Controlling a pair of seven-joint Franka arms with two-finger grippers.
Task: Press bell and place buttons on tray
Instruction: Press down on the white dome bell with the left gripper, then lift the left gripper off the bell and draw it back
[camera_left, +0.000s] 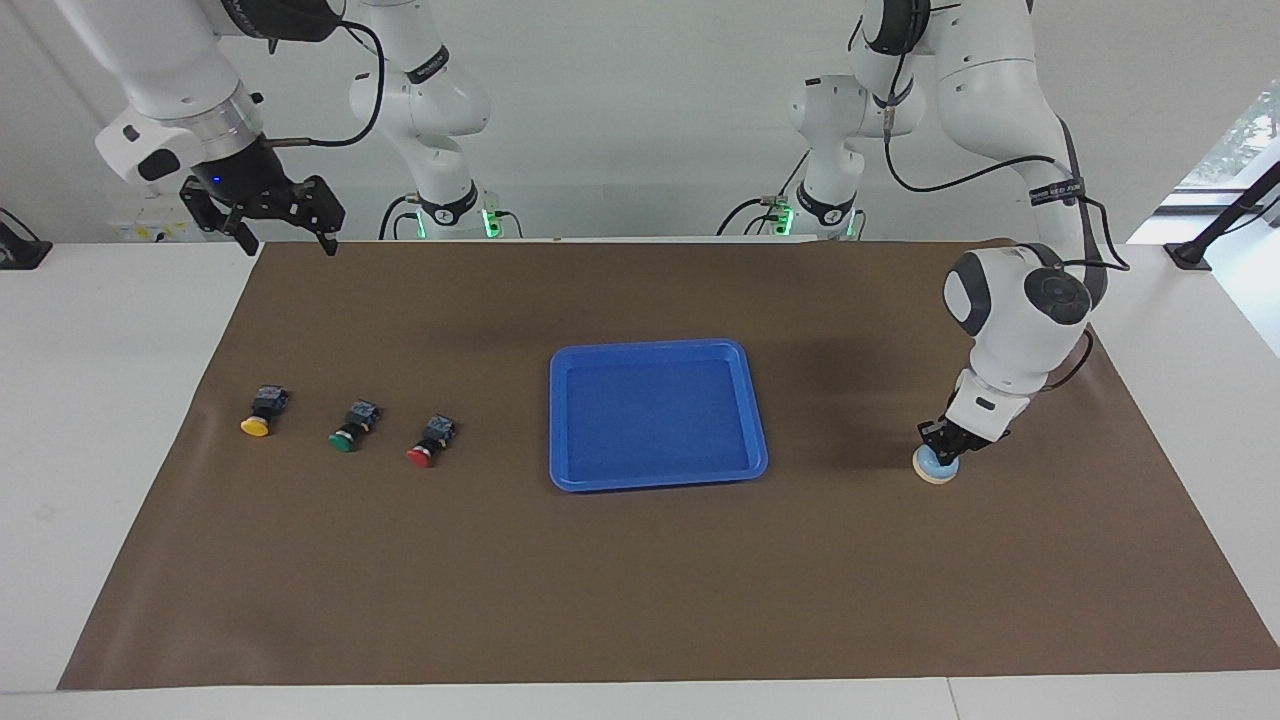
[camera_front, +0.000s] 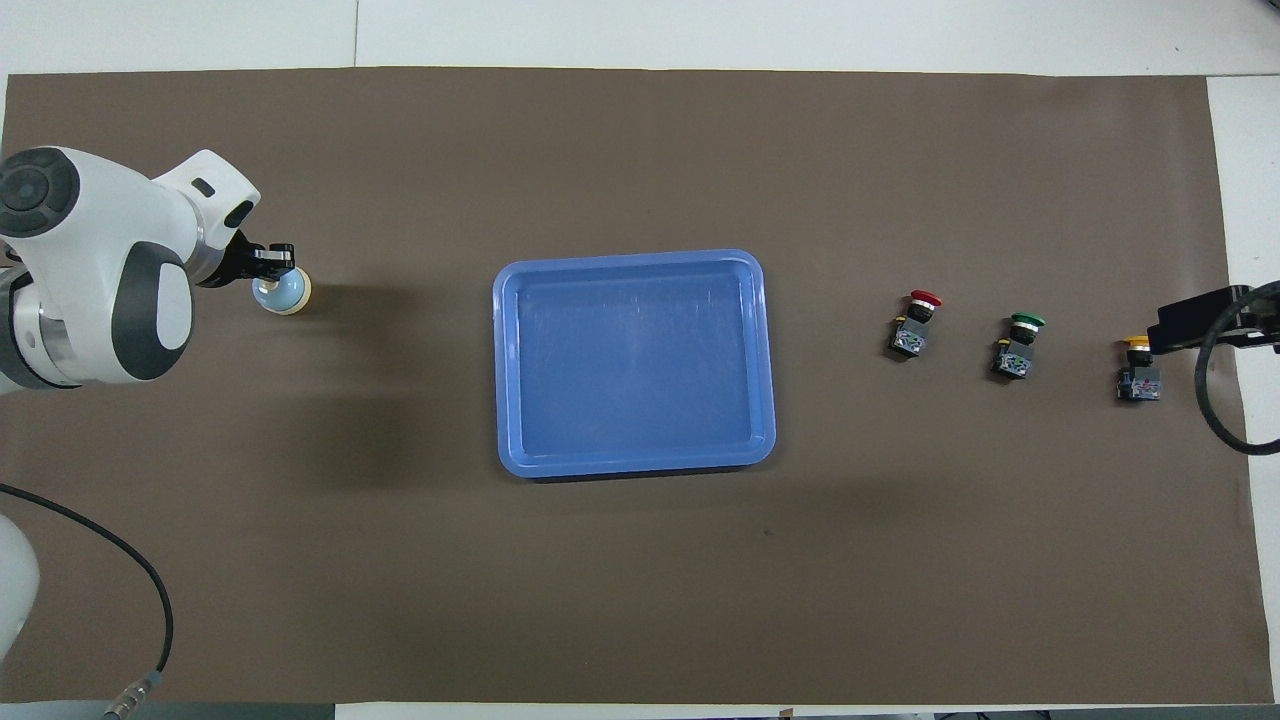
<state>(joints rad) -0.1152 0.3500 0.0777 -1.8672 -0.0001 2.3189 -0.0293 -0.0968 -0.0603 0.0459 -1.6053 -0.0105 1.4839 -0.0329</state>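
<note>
Brown mat (camera_left: 640, 580), tray (camera_left: 760, 440), buttons (camera_left: 343, 429) apart

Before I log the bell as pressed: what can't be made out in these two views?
- Bell: its knob is at least partly covered by the shut left gripper in both views, so actual contact or travel is not visible.
- Yellow button: in the overhead view the right arm's dark hardware overlaps its cap.
- Button bodies: any markings are too small to read in either view.

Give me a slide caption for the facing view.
Left pincer, shut, on the bell; buttons not yet in tray.
</note>
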